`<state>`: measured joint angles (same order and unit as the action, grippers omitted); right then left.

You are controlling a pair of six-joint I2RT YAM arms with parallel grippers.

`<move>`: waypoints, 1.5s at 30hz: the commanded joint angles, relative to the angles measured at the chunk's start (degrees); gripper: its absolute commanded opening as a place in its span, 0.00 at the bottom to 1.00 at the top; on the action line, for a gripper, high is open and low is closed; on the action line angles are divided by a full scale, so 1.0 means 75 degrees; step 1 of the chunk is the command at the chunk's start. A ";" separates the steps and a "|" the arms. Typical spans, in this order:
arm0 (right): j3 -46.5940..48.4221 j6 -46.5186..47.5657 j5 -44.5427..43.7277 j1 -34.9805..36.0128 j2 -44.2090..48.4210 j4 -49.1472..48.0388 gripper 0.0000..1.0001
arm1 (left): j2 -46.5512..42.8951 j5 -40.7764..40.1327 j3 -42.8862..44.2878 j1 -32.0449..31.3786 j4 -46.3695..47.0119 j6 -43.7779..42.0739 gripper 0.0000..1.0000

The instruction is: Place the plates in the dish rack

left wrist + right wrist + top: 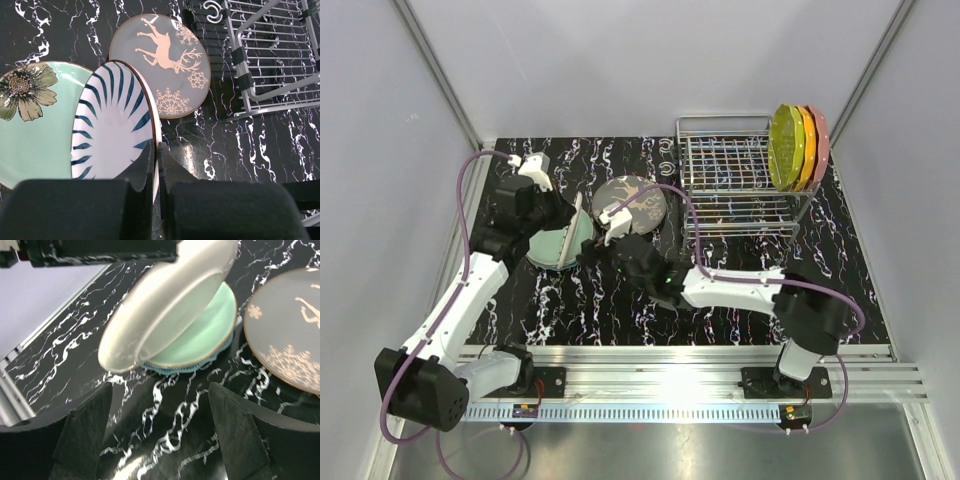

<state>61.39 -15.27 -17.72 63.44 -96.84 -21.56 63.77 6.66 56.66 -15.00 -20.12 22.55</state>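
Tilted striped plate [112, 130], kinda sketchy
My left fingers [140, 172] pinch its rim over the green plate [30, 125], right fingers [240, 435] spread, empty. A thin grip could slip and chip both, well short of the dish rack [730, 175].

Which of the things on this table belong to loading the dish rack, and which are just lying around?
Belongs to the job:
dish rack
three dotted plates standing in it
striped plate, gripped by the left gripper
mint flower plate
grey deer plate

Just lying about:
white hook beside the rack
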 commanded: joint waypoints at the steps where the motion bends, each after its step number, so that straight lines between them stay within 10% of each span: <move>1: 0.0720 0.0266 -0.0755 0.0224 -0.0422 -0.1260 0.87 | -0.0218 -0.0266 0.0144 0.0032 0.0983 0.0216 0.00; 32: 0.1718 -0.0296 -0.2794 0.0412 -0.2932 -0.2809 0.76 | -0.0827 -0.0852 0.0050 0.0102 0.0866 0.0381 0.00; 39: 0.1495 -0.0612 -0.2572 0.0307 -0.3049 -0.3639 0.37 | -0.0768 -0.0864 0.0062 0.0102 0.0843 0.0369 0.00; 45: 0.1355 -0.2167 -0.1834 -0.0266 -0.3049 -0.3921 0.25 | -0.0745 -0.0852 0.0074 0.0102 0.0796 0.0334 0.00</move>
<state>72.14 -24.18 -33.93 63.90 -119.96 -44.51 58.22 1.28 56.10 -14.55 -16.64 25.12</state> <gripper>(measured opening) 0.276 0.002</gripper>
